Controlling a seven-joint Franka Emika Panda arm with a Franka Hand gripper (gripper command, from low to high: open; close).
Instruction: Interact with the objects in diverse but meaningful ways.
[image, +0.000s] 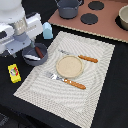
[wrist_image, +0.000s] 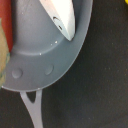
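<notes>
One claw (image: 31, 44) is lowered over the grey long-handled frying pan (image: 36, 54) at the exterior view's left, its fingers only partly hidden behind the arm's white body; it is open. In the wrist view one fingertip is shown at the left edge, with the pan's grey bowl (wrist_image: 45, 55), two rivets and the forked start of its handle. Inside the pan the white-and-blue fish (wrist_image: 62, 17) is seen lying against the wall, and a brown sausage (wrist_image: 4, 42) is seen at the picture's edge; in the exterior view a reddish piece (image: 39, 51) and a white piece (image: 32, 57) are made out in the bowl. The pan is set by the left edge of a striped placemat (image: 95, 75) on the black counter (image: 112, 107). A pale blue carton (image: 47, 31) stands just beyond the pan. A yellow packet with red mark (image: 14, 73) lies on the counter near the mat's edge; its writing is too blurred to be read. A round wooden plate (image: 69, 66) sits mid-mat between an orange-handled fork (image: 67, 80) and knife (image: 80, 56). No brand or label can be read anywhere.
</notes>
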